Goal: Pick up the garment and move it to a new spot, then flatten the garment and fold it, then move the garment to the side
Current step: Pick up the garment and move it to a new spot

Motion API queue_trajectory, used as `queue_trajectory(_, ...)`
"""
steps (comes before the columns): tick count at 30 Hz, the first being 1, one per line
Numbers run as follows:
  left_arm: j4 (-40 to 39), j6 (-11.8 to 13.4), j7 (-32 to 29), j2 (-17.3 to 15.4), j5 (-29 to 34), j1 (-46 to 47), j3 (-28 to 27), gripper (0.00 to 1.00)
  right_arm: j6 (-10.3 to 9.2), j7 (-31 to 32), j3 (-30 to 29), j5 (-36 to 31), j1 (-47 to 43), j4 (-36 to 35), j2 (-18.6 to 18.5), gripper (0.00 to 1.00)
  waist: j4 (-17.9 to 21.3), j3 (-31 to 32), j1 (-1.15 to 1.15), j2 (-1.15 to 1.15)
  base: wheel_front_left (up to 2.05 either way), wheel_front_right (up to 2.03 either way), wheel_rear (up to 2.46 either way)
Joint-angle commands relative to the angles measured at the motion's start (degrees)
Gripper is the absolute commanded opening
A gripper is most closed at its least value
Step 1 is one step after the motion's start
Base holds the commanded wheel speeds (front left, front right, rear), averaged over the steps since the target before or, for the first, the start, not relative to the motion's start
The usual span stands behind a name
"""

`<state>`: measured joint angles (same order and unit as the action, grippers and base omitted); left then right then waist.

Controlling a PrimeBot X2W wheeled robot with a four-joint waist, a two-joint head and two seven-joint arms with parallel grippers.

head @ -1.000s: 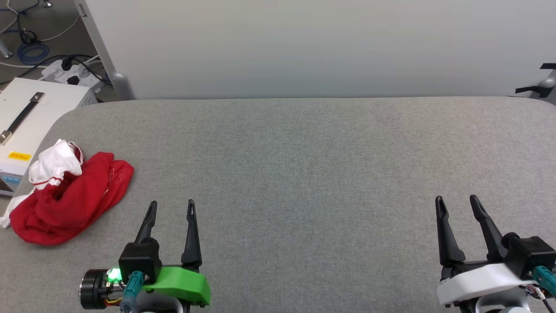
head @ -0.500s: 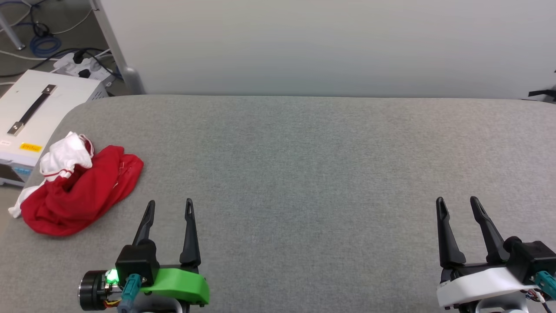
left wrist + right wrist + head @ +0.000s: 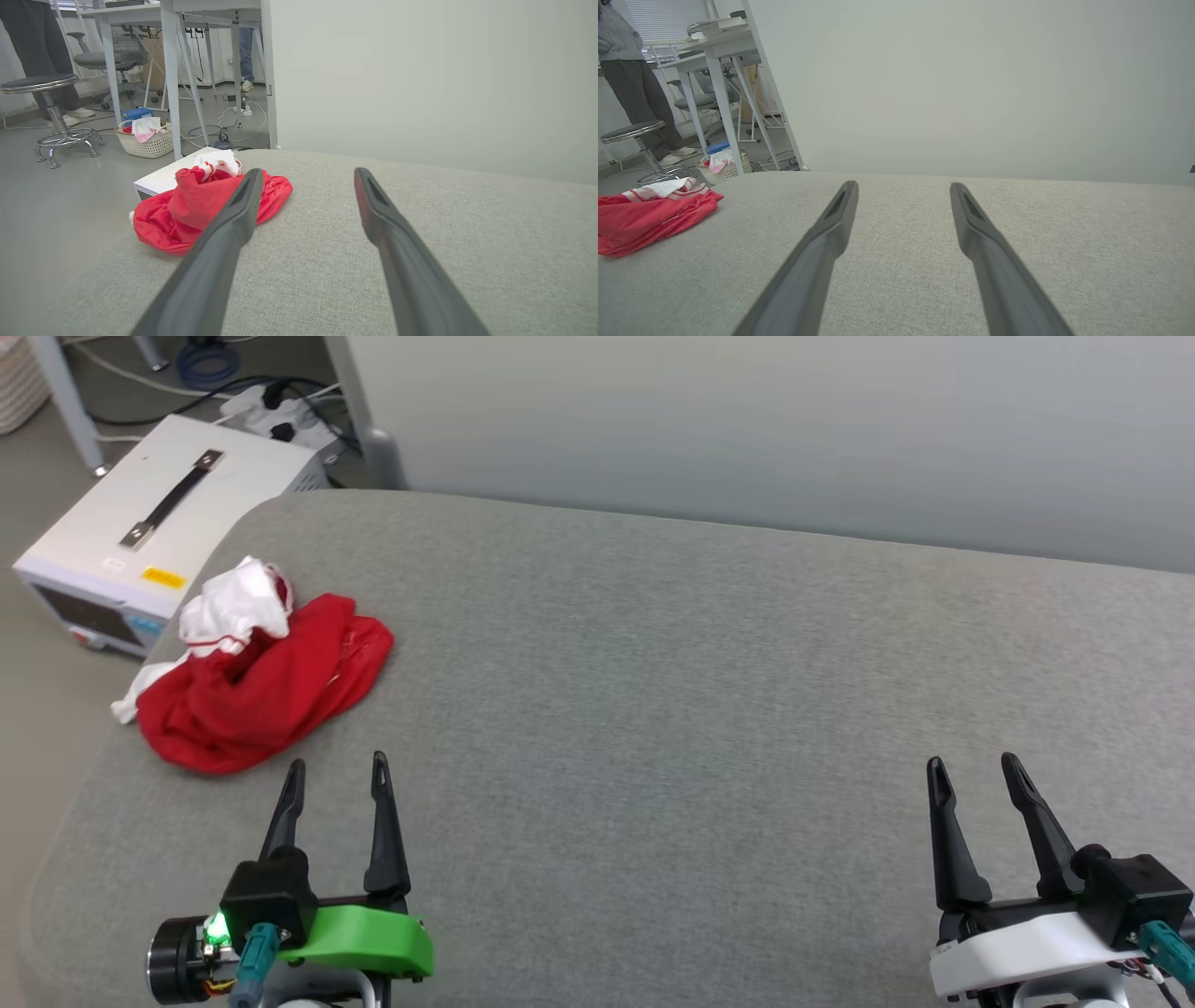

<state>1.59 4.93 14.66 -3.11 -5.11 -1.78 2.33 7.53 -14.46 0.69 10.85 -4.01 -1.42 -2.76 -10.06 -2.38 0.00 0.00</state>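
The garment point(image 3: 261, 691) lies crumpled in a red heap with a white sleeve on top, at the left edge of the grey table point(image 3: 653, 709). It also appears as the red garment point(image 3: 187, 210) ahead and left in the left wrist view, and as the garment point(image 3: 649, 210) far left in the right wrist view. My left gripper point(image 3: 338, 770) stands open just short of the heap, not touching it. At the lower right, far from the cloth, my right gripper point(image 3: 973, 767) is open and empty.
A white box point(image 3: 159, 523) with a black handle stands on the floor beside the table's left end, with cables and a power strip point(image 3: 280, 415) behind. A wicker basket point(image 3: 145, 140), a stool point(image 3: 46, 107), desks and a person's legs point(image 3: 637, 116) are beyond. A pale partition point(image 3: 747, 429) backs the table.
The head camera has turned left and tilted, so the garment and white box now sit further right and higher. Both grippers have moved a little at the same height, still open.
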Motion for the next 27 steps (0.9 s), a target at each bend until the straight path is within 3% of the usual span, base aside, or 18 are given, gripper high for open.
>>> queue_trajectory(1,0.0,0.5,0.3,0.2,-0.4,1.0,-0.4,1.00,-0.04,-0.5,0.1,-0.4,0.3,-0.1,-0.1,1.00,-3.3,-1.0,0.00,0.00,0.00,0.00,0.00)
queue_trajectory(17,0.5,0.7,0.3,0.2,-1.7,1.3,-2.9,1.00,-0.04,-0.5,1.5,-2.4,1.0,0.2,-0.1,1.00,-14.5,-1.9,0.00,0.00,0.00,0.00,0.00)
queue_trajectory(27,0.7,0.8,0.3,0.2,-3.1,0.7,-3.8,1.00,-0.04,-0.5,2.6,-3.0,1.4,0.6,-0.1,1.00,-17.8,-2.2,0.00,0.00,0.00,0.00,0.00)
